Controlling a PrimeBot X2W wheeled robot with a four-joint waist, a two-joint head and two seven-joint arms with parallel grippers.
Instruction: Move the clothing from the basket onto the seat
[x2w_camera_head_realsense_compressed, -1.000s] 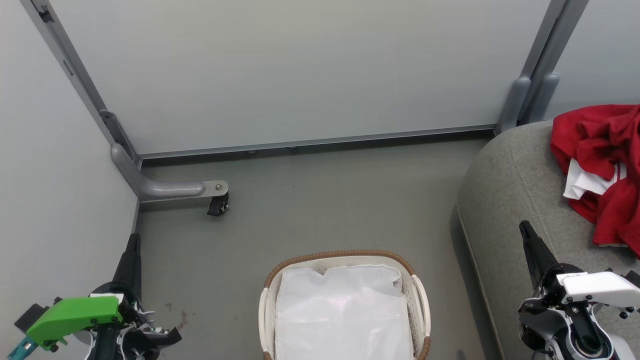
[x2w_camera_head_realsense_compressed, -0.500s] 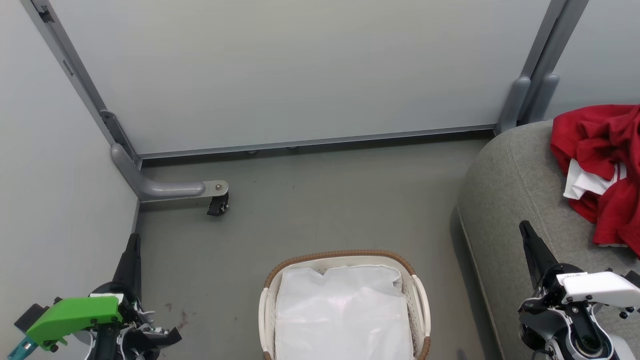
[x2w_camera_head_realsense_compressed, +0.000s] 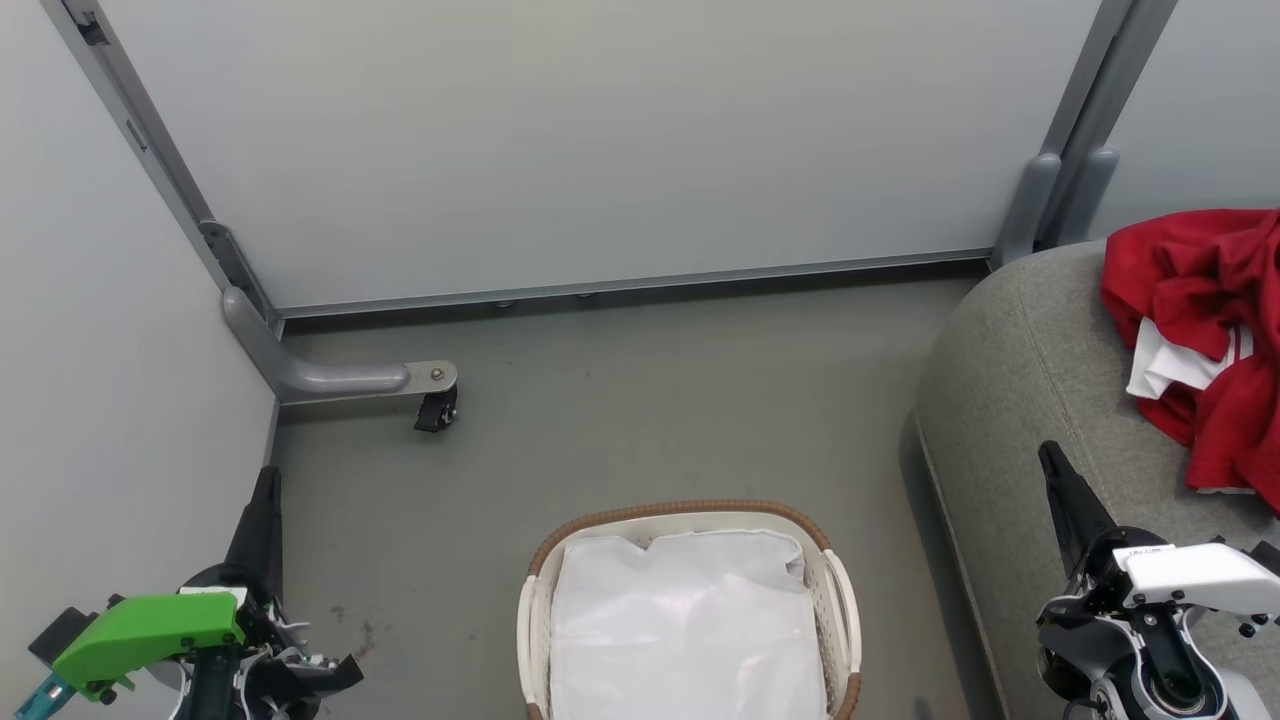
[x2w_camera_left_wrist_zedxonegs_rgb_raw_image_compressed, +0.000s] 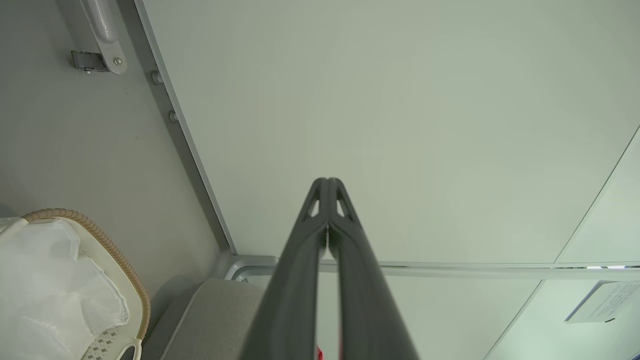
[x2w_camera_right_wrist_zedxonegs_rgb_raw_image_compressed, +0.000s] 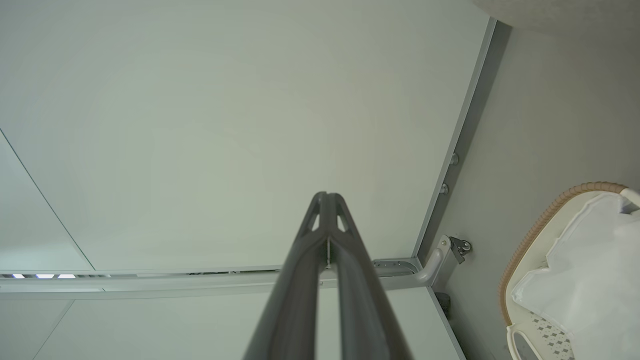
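The red clothing (x2w_camera_head_realsense_compressed: 1205, 320), with a white panel showing, lies heaped on the grey seat (x2w_camera_head_realsense_compressed: 1010, 370) at the right edge of the head view. The white basket (x2w_camera_head_realsense_compressed: 838, 600) with its brown woven rim stands on the floor at bottom centre, with just its white liner (x2w_camera_head_realsense_compressed: 685, 630) inside. My left gripper (x2w_camera_head_realsense_compressed: 266, 478) is shut and holds nothing, at the lower left beside the wall. Over the seat's front, at the lower right, my right gripper (x2w_camera_head_realsense_compressed: 1048, 452) is shut and holds nothing. Both wrist views show the fingertips pressed together: left gripper (x2w_camera_left_wrist_zedxonegs_rgb_raw_image_compressed: 327, 181), right gripper (x2w_camera_right_wrist_zedxonegs_rgb_raw_image_compressed: 327, 195).
Pale partition walls (x2w_camera_head_realsense_compressed: 600, 140) close in the back and left. A grey metal foot with a black caster (x2w_camera_head_realsense_compressed: 436, 410) juts onto the floor at the left. Bare grey floor (x2w_camera_head_realsense_compressed: 650, 400) lies between the basket and the back wall.
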